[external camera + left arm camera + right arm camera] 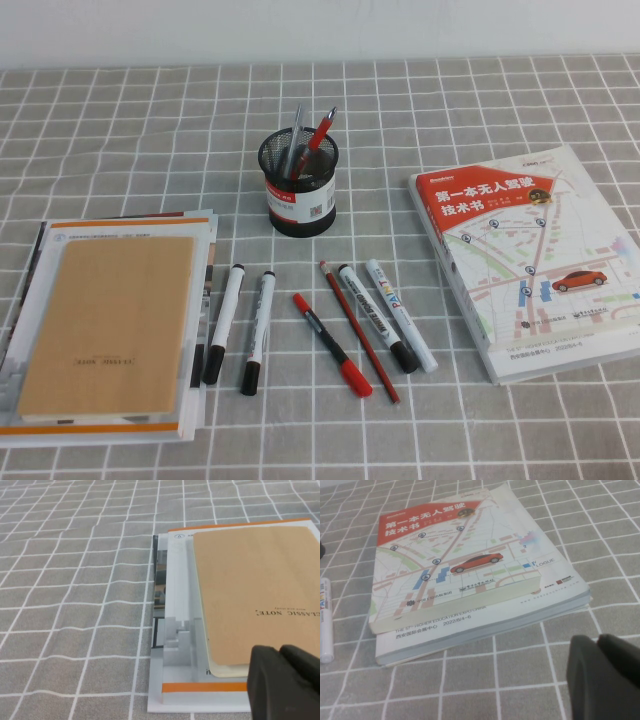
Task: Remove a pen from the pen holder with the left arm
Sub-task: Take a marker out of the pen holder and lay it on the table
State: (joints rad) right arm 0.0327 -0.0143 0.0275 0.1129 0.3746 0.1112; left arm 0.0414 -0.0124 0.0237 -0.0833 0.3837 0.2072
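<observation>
Not started: pens (318, 140) stand in the pen holder (300, 195) at 12 o'clock; left gripper (280, 652) clenched empty over the notebook (110, 320) at 8 o'clock, right gripper (598, 641) clenched empty by the book (530, 260) at 4 o'clock.

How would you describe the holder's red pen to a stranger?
Mid-table stands a black mesh pen holder, away from the left gripper by the notebook and right gripper by the book. Inside, the red pen leans beside a grey pen.
</observation>
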